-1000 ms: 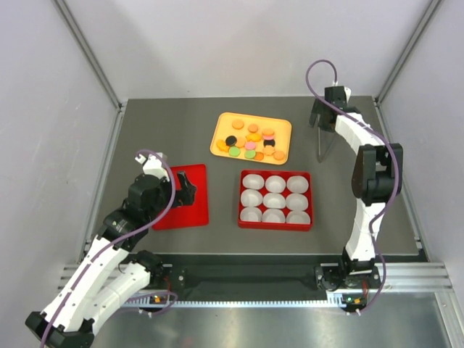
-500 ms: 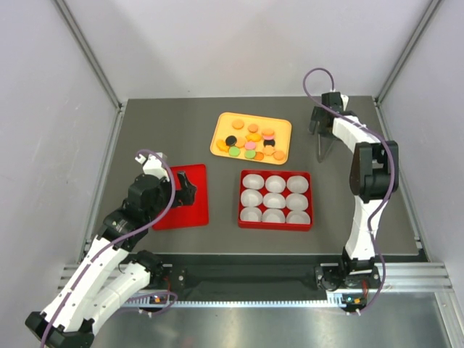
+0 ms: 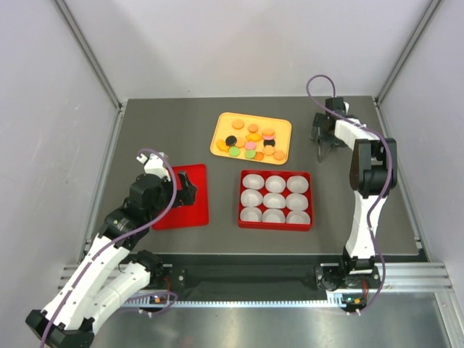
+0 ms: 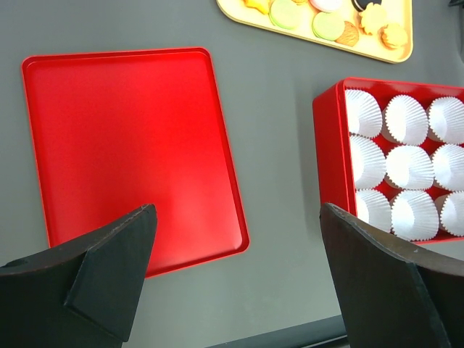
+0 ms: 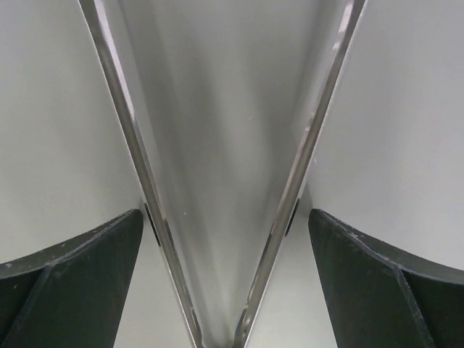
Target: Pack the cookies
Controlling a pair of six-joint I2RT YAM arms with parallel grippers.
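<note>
The cookies (image 3: 250, 139) are small round discs in orange, green, pink and black, lying on a yellow tray (image 3: 224, 120) at the back centre; some also show in the left wrist view (image 4: 328, 25). A red box (image 3: 275, 222) holds white paper cups (image 3: 275, 200). My right gripper (image 3: 323, 138) is open at the back right, its fingers either side of metal tongs (image 5: 225, 145) that form a V between them. My left gripper (image 3: 187, 190) is open and empty, above the near right corner of a flat red lid (image 3: 174, 210).
The red lid (image 4: 130, 145) lies flat left of the red box (image 4: 330, 145), with a strip of grey table between them. The enclosure walls stand close on the left, right and back. The tray lies just behind the box.
My right gripper has come nearer along the tongs and lower over them. The left arm, the tray, the box and the lid have not moved.
</note>
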